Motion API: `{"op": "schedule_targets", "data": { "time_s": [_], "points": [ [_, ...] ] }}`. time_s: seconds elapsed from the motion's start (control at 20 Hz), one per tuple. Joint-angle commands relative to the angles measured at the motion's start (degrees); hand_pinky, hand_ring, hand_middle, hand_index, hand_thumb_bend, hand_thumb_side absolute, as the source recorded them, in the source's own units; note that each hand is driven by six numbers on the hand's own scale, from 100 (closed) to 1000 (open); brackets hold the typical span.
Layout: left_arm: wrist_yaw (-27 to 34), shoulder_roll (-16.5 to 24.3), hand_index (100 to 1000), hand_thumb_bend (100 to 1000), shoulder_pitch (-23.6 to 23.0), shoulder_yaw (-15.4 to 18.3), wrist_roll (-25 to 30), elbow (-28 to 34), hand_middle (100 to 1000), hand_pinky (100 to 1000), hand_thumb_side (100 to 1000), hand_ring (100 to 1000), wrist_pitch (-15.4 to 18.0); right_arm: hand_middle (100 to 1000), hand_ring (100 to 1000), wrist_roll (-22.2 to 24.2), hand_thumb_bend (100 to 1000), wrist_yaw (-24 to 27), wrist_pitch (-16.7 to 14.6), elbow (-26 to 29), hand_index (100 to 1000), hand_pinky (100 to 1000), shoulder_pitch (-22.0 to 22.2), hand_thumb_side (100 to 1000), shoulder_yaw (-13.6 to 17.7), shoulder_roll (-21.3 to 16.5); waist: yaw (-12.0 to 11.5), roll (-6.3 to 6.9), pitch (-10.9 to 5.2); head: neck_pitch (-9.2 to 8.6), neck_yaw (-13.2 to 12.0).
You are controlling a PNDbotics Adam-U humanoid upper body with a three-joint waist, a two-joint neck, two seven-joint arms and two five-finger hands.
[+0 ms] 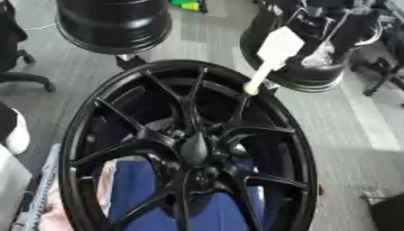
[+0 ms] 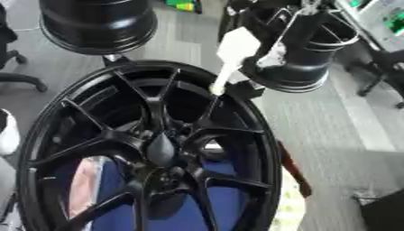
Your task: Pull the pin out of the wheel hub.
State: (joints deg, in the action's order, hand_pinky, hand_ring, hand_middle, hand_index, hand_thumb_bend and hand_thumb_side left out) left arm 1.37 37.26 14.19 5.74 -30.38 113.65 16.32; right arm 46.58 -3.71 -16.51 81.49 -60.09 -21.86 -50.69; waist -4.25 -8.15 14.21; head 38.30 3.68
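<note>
Starting at my left edge: an office chair [image 1: 22,77] on the floor and a pale rounded shape below it that I can't identify. My left hand isn't in either eye view. Up top left, a spare black rim [image 1: 114,22] sits raised off the floor, well away from the work.

Now the centre. The big black alloy wheel [image 1: 75,135] fills the view, spokes fanning out from the wheel hub [image 1: 195,151], with a blue cloth [image 1: 134,189] showing through the gaps underneath. Looking into the hub, I see nothing white seated there. It's dark and crowded in the middle, so I won't swear to every hole.

Moving right, there's the pin [image 1: 276,45]. It has a white blocky head and a thin shaft slanting down and to the left. Its yellowish tip hangs just over the wheel's upper rim, well apart from the hub and touching nothing I can see.

The pin's head runs up into my right hand [image 1: 312,20], which comes in from the upper right corner. The hand is black against a second black rim [image 1: 308,76] behind it, so I can't tell what its grip looks like. The pin is in mid-air at that spot, so my guess is the hand is carrying it.

My read is that the pull is done and the pin is free of the wheel. At most it still needs carrying clear and setting down.
</note>
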Motion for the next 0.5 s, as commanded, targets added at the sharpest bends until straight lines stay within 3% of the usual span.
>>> {"op": "schedule_targets", "data": {
  "time_s": [0.05, 0.2, 0.35, 0.5],
  "points": [
    [-0.4, 1.4, 828, 190, -0.1, 1.0, -0.6, 0.9, 702, 754, 606, 820, 0.0, 400, 667, -2.5, 100, -1.6, 1.8, -2.8, 475, 853, 1.4, 100, 5.3, -6.4, 0.5, 0.68, -1.14, -0.02, -1.1],
    [-0.5, 1.3, 828, 189, -0.1, 0.9, -0.7, 0.9, 702, 754, 607, 820, 0.0, 409, 664, -5.1, 100, -4.0, 4.3, -6.8, 477, 853, 4.7, 100, 9.6, -10.4, 0.7, 0.89, -1.00, -0.38, -1.4],
    [-0.5, 1.3, 828, 192, 0.3, 0.7, -0.6, 0.9, 702, 755, 600, 821, 0.1, 451, 663, -7.7, 100, -6.3, 5.8, -11.0, 515, 853, 7.0, 100, 13.9, -12.1, 0.5, 1.02, -0.91, -0.92, -1.4],
    [-0.3, 1.4, 828, 189, 0.7, 0.4, -0.3, 0.9, 702, 754, 603, 822, 0.2, 459, 666, -14.3, 100, -11.5, 4.3, -15.5, 540, 853, 10.5, 100, 19.8, -12.5, -0.1, 0.93, -0.78, -1.31, -1.0]
  ]
}}
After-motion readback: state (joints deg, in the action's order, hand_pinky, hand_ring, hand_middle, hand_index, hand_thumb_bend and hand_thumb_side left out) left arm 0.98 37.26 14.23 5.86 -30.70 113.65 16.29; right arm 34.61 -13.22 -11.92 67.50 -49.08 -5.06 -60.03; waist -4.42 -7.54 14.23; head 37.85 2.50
